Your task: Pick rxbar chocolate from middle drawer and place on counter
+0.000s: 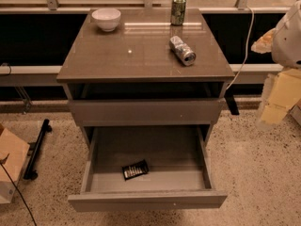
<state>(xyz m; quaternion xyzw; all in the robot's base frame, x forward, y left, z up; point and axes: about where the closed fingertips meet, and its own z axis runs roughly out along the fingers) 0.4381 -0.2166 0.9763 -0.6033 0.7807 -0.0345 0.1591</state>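
The rxbar chocolate [135,169], a small black wrapper with white lettering, lies flat on the floor of the middle drawer [146,199], near its front and left of centre. The drawer is pulled wide open at the bottom of the cabinet. The counter [141,51] is the glossy grey-brown top slab above. My gripper [279,95] hangs blurred at the far right edge of the view, beside the cabinet, well away from the drawer and holding nothing that I can see.
On the counter stand a white bowl [106,19] at the back left and a green can [178,10] at the back right; a silver can [183,50] lies on its side. A cardboard box [9,161] and a black rod [37,147] are on the floor at left.
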